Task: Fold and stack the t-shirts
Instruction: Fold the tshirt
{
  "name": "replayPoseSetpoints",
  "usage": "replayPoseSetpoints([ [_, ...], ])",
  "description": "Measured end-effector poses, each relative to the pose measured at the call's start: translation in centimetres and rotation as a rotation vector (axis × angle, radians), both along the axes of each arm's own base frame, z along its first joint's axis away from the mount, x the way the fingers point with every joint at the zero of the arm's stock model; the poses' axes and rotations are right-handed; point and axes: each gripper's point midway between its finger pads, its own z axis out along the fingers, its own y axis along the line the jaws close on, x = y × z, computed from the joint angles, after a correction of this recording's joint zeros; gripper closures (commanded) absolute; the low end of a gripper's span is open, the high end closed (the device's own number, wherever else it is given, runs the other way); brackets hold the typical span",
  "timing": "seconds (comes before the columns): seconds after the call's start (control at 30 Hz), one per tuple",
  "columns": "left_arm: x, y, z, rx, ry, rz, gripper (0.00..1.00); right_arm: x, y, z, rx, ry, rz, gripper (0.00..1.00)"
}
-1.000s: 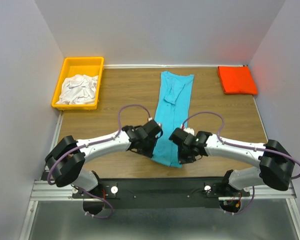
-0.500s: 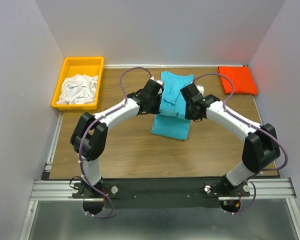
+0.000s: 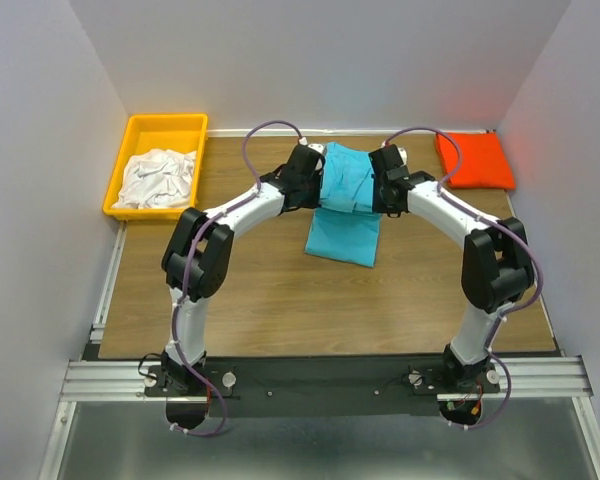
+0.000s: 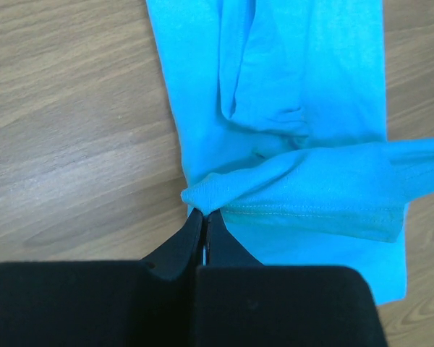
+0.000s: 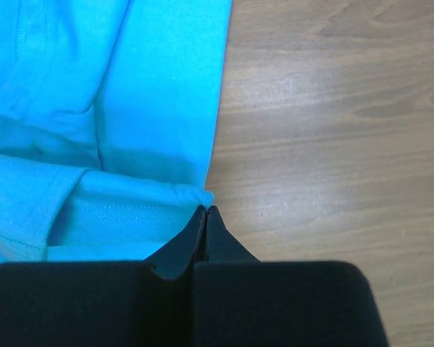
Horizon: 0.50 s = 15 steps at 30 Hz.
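Both arms are stretched far forward over the table (image 3: 250, 300) and are bent inward, so that an arch is formed. The turquoise shirt (image 3: 344, 236) is laid mid-table toward the far edge, doubled over itself. One hem corner is pinched in the closed left gripper (image 4: 202, 215), and the other in the closed right gripper (image 5: 205, 212).
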Motion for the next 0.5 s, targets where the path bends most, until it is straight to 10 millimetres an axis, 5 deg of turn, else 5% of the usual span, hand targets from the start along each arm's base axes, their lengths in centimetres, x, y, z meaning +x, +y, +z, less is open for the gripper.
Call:
replayPoseSetpoints([
  [0.27, 0.5, 0.0, -3.3, 0.035, 0.046, 0.002, 1.00, 1.6, -0.4, -2.7, -0.004, 0.019, 0.010, 0.99],
  [0.5, 0.9, 0.8, -2.5, 0.055, 0.024, 0.041, 1.00, 2.3, 0.0, -3.0, 0.005, 0.006, 0.033, 0.99],
])
